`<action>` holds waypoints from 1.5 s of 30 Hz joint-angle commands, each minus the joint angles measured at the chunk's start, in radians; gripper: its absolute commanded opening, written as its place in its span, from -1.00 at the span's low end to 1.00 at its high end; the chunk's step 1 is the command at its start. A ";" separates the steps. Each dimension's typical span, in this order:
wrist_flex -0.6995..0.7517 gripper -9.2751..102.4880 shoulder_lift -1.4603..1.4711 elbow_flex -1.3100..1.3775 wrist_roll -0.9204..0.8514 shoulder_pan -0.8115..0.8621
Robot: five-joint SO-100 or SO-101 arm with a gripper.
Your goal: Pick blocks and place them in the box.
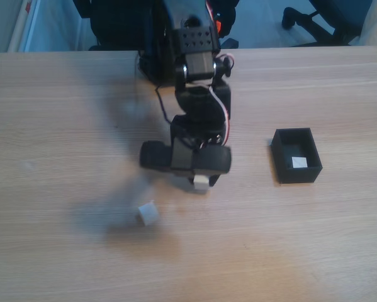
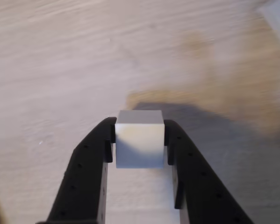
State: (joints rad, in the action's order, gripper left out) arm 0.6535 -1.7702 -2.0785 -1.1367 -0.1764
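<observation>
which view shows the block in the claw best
The wrist view: the held block sits large and centred, with both fingers of the claw pressed to its sides. In the fixed view it is a small pale patch under the dark arm.

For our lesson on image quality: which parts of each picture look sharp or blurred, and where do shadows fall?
Fixed view: soft overall, the arm's broad shadow spreading left across the table toward the loose block; the box reads clearly. Wrist view: the pincer and the held block are fairly sharp, the wood beyond is smeared, and a dark shadow lies to the right of the block.
</observation>
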 commanded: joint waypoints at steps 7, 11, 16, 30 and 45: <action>0.221 -0.83 -0.249 0.126 0.124 -0.276; 0.250 -0.83 -0.284 0.155 0.206 -0.399; 0.230 -0.83 -0.304 0.164 0.199 -0.511; 0.101 -0.64 -0.212 0.192 0.173 -0.555; 0.284 -0.60 -0.419 -0.014 0.046 -0.374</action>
State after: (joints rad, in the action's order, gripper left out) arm 0.9097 -2.0831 -2.0356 -1.0324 -0.6151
